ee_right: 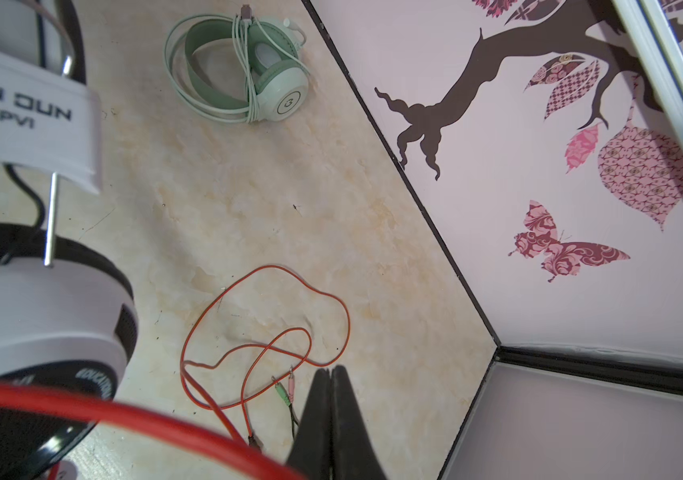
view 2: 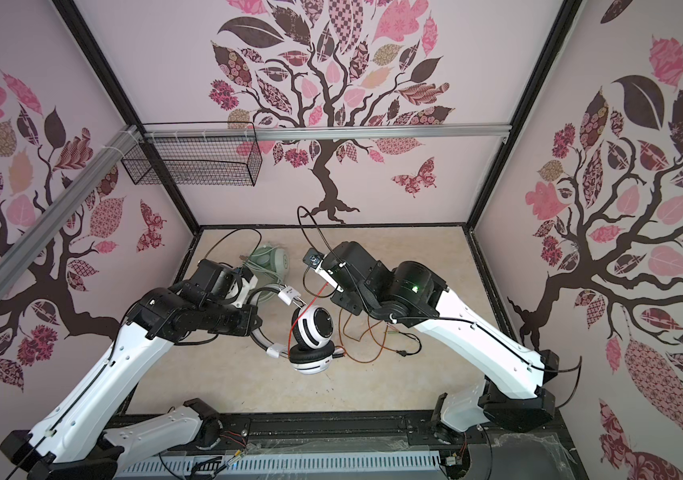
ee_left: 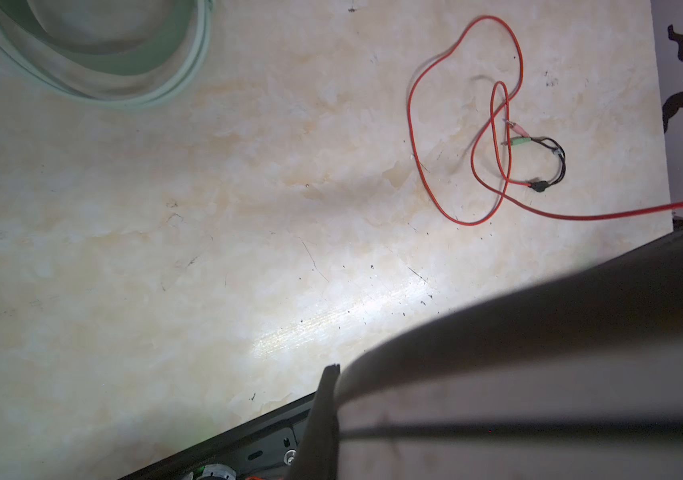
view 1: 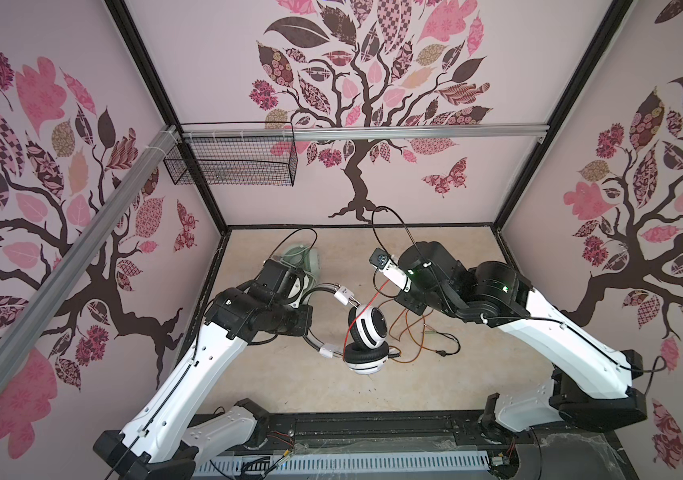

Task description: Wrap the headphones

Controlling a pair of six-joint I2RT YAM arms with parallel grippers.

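Note:
The white-and-black headphones (view 1: 368, 328) (view 2: 314, 328) hang above the middle of the table, one ear cup over the other. My left gripper (ee_left: 337, 370) is shut on their thin headband (view 1: 323, 291), which shows in the lower right of the left wrist view as a blurred band (ee_left: 539, 353). Their orange-red cable (view 1: 377, 293) runs taut over the upper cup to my right gripper (ee_right: 332, 370), whose jaws are shut on it near their base. The rest of the cable (ee_right: 265, 332) lies looped on the table with its plugs (ee_right: 285, 390). The mint-green headphones (ee_right: 248, 70) (view 2: 269, 262) lie at the back, cable wound round them.
A black wire basket (view 1: 231, 162) hangs from the aluminium rail on the back wall. Patterned walls close in the marble-look table (view 1: 289, 386) on three sides. A black frame edge (ee_left: 248, 432) runs along the front.

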